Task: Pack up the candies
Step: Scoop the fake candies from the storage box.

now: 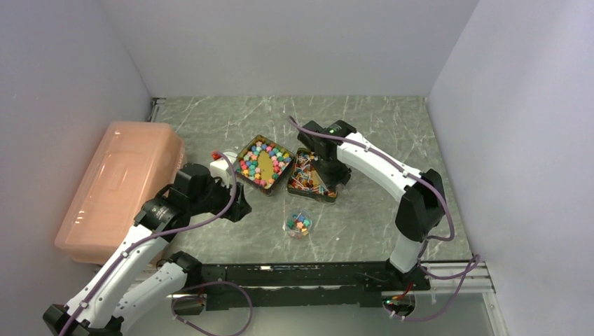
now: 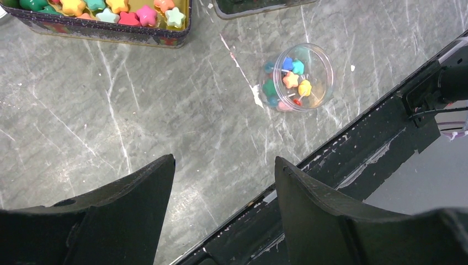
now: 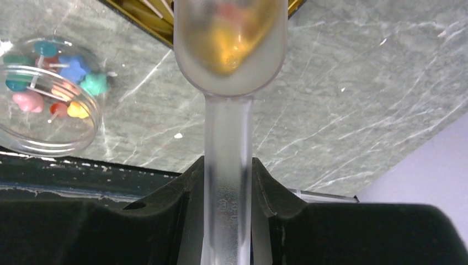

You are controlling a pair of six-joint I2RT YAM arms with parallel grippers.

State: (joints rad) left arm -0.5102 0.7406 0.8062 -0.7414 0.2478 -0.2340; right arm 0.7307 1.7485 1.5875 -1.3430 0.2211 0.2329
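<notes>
Right gripper (image 3: 227, 168) clamps a clear scoop (image 3: 230, 44) over the right tin (image 1: 319, 199) of candies (image 1: 306, 176); left gripper (image 2: 223, 165) spread empty, left of the jar (image 2: 317, 88).

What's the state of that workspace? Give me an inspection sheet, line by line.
Surface: grey marbled table, scratched, a few white specks.
Job's things: star-shaped candies in the left gold tin; sweets on sticks in the right gold tin; a few of both in the small clear jar, no lid on it.
Clutter: pink plastic box at the left edge; white object beside the left tin, cannot tell what.
Grippers: left gripper open, empty, above bare table; right gripper shut on a translucent scoop at the right tin.
Cables: purple cables run along both arms.
Surroundings: white walls on three sides.
</notes>
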